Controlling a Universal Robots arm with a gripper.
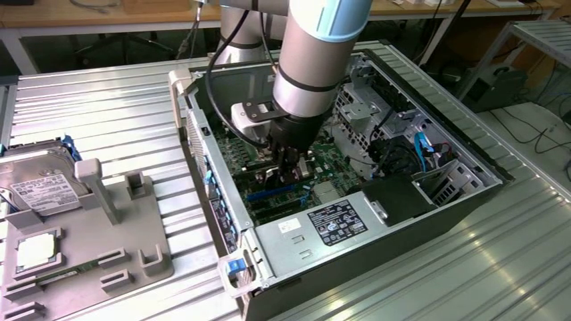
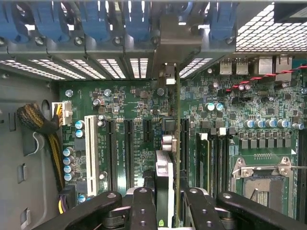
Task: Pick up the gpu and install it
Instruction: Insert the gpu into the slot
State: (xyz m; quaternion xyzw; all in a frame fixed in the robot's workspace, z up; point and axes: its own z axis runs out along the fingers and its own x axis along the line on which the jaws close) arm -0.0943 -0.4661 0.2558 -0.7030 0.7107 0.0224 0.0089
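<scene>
Gripper [image 2: 169, 194] closest to the wrist camera: the two dark fingers [image 2: 144, 211] are only partway open and clamped from both sides on the gpu [image 2: 165, 177]. So yeah, it's got the card. The gpu stands on edge and runs straight away from the fingers across the motherboard [image 2: 144, 96]. It sits among the dark expansion slots, with a long white slot [image 2: 89, 148] off to one side and the CPU socket [image 2: 261, 177] off to the other. Can't tell if its bottom edge is actually down in a slot or just sitting over it. At the far end, the card's silver end bracket [image 2: 175, 43] is right up against the back wall of the case, among the row of blue clips [image 2: 96, 19].

From the exterior view, the arm [image 1: 312, 53] reaches down into the open computer case [image 1: 223, 221], which lies on its side on a ribbed metal table [image 1: 107, 100]. The power supply [image 1: 330, 227] is at the case's near end. Well off to the exterior view's left is a grey parts holder [image 1: 134, 234] with a hard drive [image 1: 40, 184] propped in it.
</scene>
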